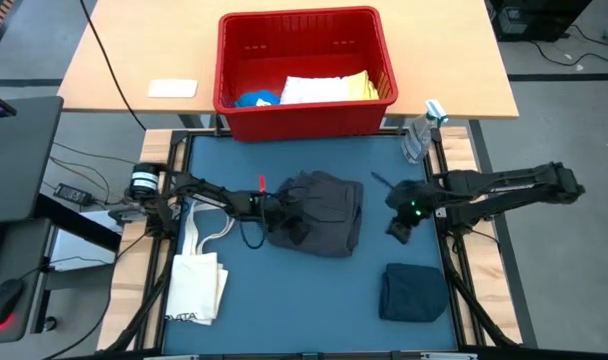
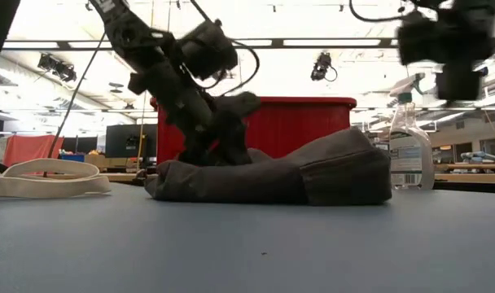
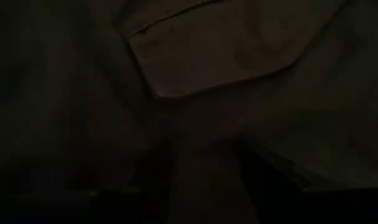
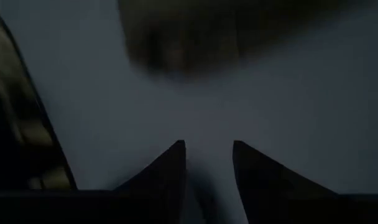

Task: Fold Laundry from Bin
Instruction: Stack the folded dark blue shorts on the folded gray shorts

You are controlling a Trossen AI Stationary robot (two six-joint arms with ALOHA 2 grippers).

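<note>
Blue matting [image 1: 314, 290] covered the work surface, and on its near part lay a folded dark navy cloth [image 1: 414, 292] on the right side and a cream tote bag [image 1: 197, 282] with long handles on the left edge. In the middle of the mat the dark grey garment [image 1: 322, 212] lay folded into a rough, thick rectangle. The left gripper [image 1: 281, 213] was pressed down into the left side of this garment; its wrist view showed only dark cloth with a pocket flap [image 3: 214, 53], so I cannot tell if the fingers were spread or pinching. The right gripper [image 1: 400, 228] hung over bare mat just beside the right edge of the garment, not touching it, with its two fingers [image 4: 167, 171] parted by a small gap and nothing between them. A clear plastic bottle [image 1: 421, 132] stood at the far right corner of the mat. Behind the mat, on a light wooden table [image 1: 124, 50], stood the red bin [image 1: 306, 112], holding bright blue [image 1: 256, 99], white [image 1: 319, 89] and yellow [image 1: 365, 85] pieces. In the low view, the room beyond had ceiling strip lights [image 2: 329, 42] and desks with monitors [image 2: 125, 138].
</note>
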